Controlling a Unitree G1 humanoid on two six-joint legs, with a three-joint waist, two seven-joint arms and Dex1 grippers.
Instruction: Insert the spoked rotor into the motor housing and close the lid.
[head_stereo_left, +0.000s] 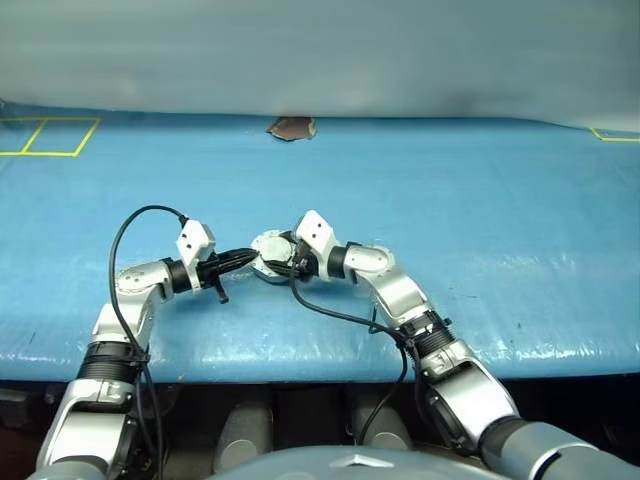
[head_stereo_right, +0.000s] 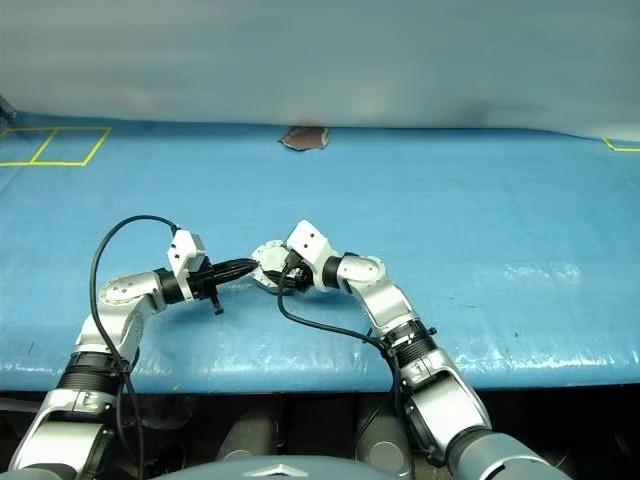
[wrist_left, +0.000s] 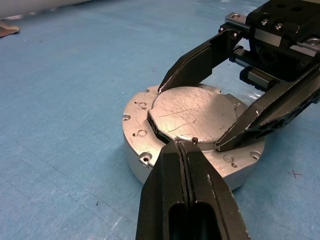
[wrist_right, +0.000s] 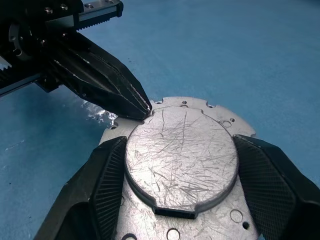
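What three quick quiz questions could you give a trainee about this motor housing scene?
1. True or false: the left pincer is shut, its tips at the edge of the lid.
2. Multiple choice: where do the right pincer's fingers stand? A) one on each side of the lid; B) flat on the table, away from the housing; C) under the housing.
3. Fill in: the motor housing rests on a ____ table cover.

Key: 1 true; 2 A; 3 blue.
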